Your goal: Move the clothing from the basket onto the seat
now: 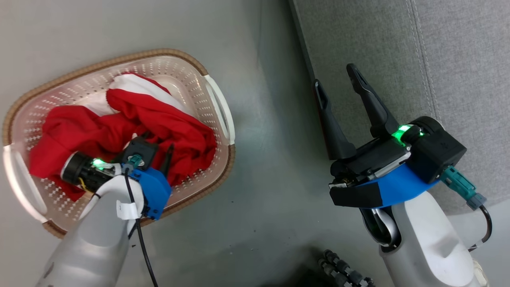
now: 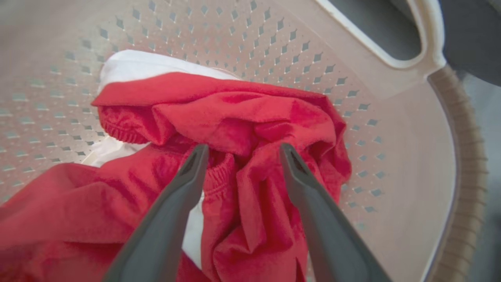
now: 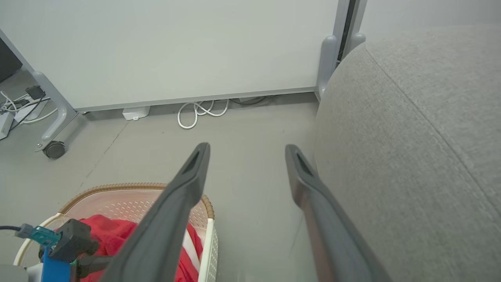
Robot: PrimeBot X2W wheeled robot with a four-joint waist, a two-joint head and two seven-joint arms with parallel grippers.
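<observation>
The cream basket (image 1: 221, 107) stands on the floor at the left, holding the red clothing (image 1: 119, 127) with white bands. My left gripper (image 1: 157, 149) reaches down into the basket. In the left wrist view its fingers (image 2: 184, 184) stand open, astride a bunched red fold of the clothing (image 2: 235, 117), tips at the fabric, with the perforated basket wall (image 2: 391, 156) beyond. My right gripper (image 1: 334, 76) hovers open and empty over the front edge of the grey seat (image 1: 398, 59). From the right wrist, the right gripper (image 3: 247, 148) points between the seat (image 3: 411, 137) and the basket (image 3: 129, 188).
Grey floor (image 1: 271, 179) separates the basket from the seat. A white panel on a castor (image 3: 54, 149) with loose white cables (image 3: 195, 113) stands beyond. A dark ribbed object (image 1: 342, 273) lies at the bottom edge of the head view.
</observation>
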